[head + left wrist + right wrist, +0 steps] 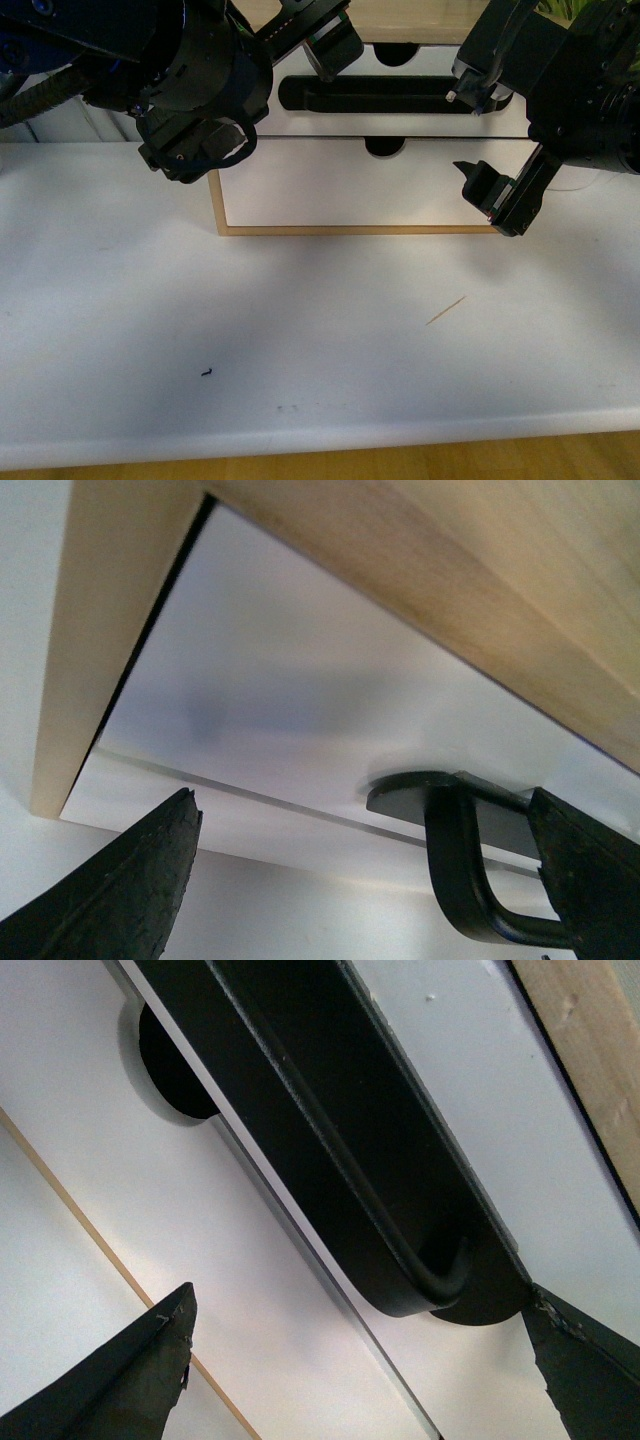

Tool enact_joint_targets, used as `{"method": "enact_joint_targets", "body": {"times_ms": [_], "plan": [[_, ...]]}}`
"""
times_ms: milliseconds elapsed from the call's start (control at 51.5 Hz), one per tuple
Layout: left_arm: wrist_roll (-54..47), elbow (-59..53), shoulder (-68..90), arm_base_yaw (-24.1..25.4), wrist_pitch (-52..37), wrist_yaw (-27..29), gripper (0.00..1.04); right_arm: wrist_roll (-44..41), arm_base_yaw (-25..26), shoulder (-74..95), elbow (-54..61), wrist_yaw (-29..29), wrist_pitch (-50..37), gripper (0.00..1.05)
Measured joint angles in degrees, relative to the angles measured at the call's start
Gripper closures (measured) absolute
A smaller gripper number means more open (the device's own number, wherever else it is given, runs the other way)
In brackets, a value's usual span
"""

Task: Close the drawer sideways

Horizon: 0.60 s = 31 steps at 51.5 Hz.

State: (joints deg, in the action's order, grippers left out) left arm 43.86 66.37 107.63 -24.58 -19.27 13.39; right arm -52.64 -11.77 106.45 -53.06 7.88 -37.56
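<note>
The drawer point(400, 120) is the upper white front at the back of the table, with a long black bar handle point(380, 93) and a notch in its top edge. My left gripper point(275, 100) is open at the handle's left end. In the left wrist view the handle's bent end point(455, 880) sits just inside one finger point(590, 880), and my left gripper point(365, 805) holds nothing. My right gripper point(490, 140) is open around the handle's right end. In the right wrist view the handle point(340, 1160) lies between the fingers of my right gripper point(360, 1295). How far out the drawer stands I cannot tell.
Below it is a white drawer front without a handle point(340, 190), framed by a light wood strip point(350, 230). The cabinet's wood side point(90, 630) shows in the left wrist view. A thin wood sliver point(446, 310) and a black speck point(207, 372) lie on the white table point(300, 400).
</note>
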Motion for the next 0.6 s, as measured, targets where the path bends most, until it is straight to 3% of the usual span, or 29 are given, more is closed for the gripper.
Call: {"method": "enact_joint_targets", "body": {"times_ms": [388, 602], "plan": [[-0.3, -19.8, -17.1, 1.2, -1.0, 10.8, 0.06, 3.0, 2.4, -21.0, 14.8, 7.0, 3.2, 0.09], [1.7, -37.6, -33.8, 1.7, 4.0, 22.6, 0.06, 9.7, 8.6, -42.8, 30.4, 11.8, 6.6, 0.09]]}}
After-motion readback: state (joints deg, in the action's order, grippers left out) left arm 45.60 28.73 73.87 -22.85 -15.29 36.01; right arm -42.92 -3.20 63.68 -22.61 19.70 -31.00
